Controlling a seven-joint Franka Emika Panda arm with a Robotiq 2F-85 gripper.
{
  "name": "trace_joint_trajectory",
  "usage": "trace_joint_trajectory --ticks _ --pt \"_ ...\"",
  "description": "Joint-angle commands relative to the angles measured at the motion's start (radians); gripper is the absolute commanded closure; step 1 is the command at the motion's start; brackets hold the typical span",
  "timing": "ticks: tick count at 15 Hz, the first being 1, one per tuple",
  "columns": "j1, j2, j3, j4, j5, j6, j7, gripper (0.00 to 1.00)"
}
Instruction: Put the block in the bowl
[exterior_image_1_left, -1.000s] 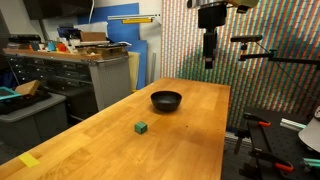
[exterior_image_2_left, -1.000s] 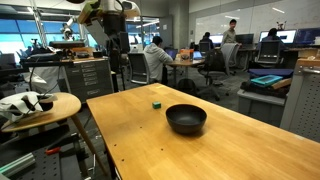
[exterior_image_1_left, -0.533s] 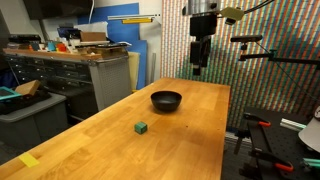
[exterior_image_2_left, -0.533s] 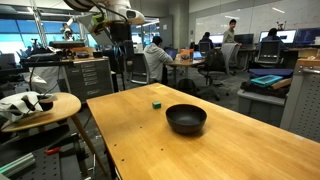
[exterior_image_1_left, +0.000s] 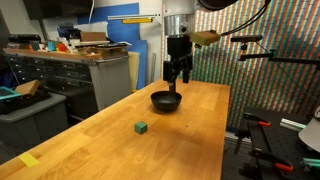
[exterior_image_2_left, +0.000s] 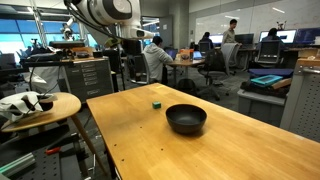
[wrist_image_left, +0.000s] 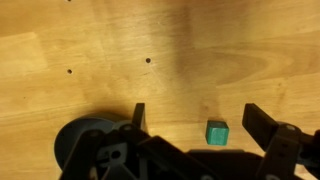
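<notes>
Gripper (exterior_image_1_left: 178, 81), jaws spread, hangs upper centre over the wooden table (exterior_image_1_left: 195, 140); block (exterior_image_1_left: 141, 127) lies exposed mid-frame, bowl (exterior_image_1_left: 166, 100) above it; drawer cabinets (exterior_image_1_left: 60, 75) at left.

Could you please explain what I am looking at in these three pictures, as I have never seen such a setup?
This is a single robot arm with a two-fingered gripper, steered remotely by a person. Two pictures come from cameras standing apart from the robot and looking at a wooden table. The third comes from a camera on the wrist, looking down past the open fingers. On the table are a small black bowl and a tiny green block, lying apart from each other. A yellow tape patch sits near one corner. The gripper hangs in the air above the table and holds nothing.
</notes>
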Motion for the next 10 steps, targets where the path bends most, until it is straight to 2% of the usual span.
trace_joint_trajectory --ticks 1,3,5,10 --pt "0.051 0.157 -0.034 0.137 -0.12 0.045 0.122 0.0" --pt "0.083 0.23 -0.063 0.197 -0.187 0.063 0.17 0.0" --pt "0.114 0.301 -0.09 0.257 -0.208 0.063 0.19 0.0" --pt "0.17 0.457 -0.145 0.394 -0.18 0.081 0.171 0.0"
